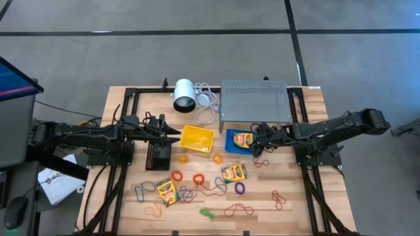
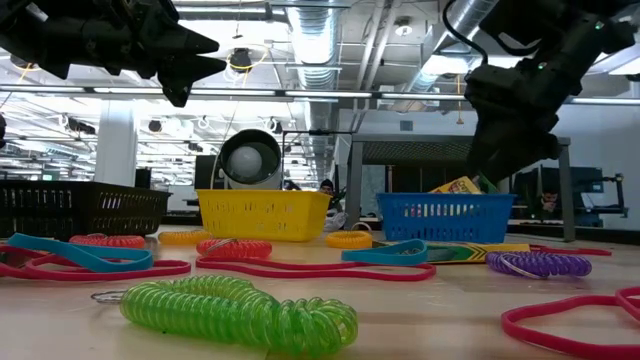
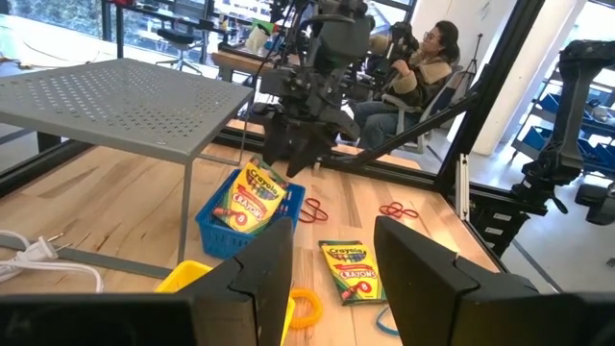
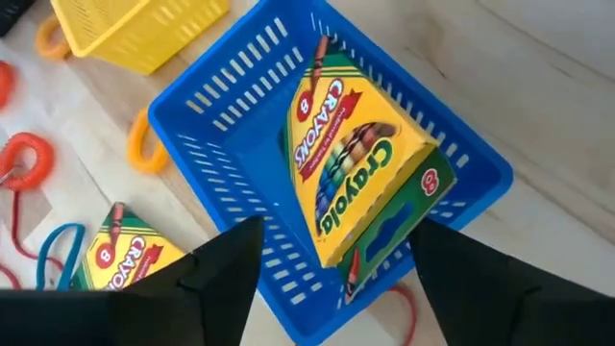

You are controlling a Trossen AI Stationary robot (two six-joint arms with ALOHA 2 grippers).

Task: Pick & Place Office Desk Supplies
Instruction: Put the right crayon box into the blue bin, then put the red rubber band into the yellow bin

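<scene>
high: straight down | low: tabletop level | wrists: close, both see blue basket [image 4: 240,154]

Glossy cardboard crayon box [image 4: 351,163], slotted blue plastic basket [image 4: 240,144], pale wood table [image 1: 302,203]

My wooden table [image 1: 302,196] carries a yellow basket [image 1: 197,138], a blue basket [image 1: 231,142], a black basket [image 1: 157,157], the grey perforated rack [image 1: 254,100] and a white cylinder [image 1: 184,95] with its cable. Two crayon boxes [image 1: 234,172] [image 1: 165,191] lie flat on the wood among scattered rubber bands [image 1: 279,199], a green coil [image 1: 207,213] and orange rings [image 1: 198,178].
</scene>
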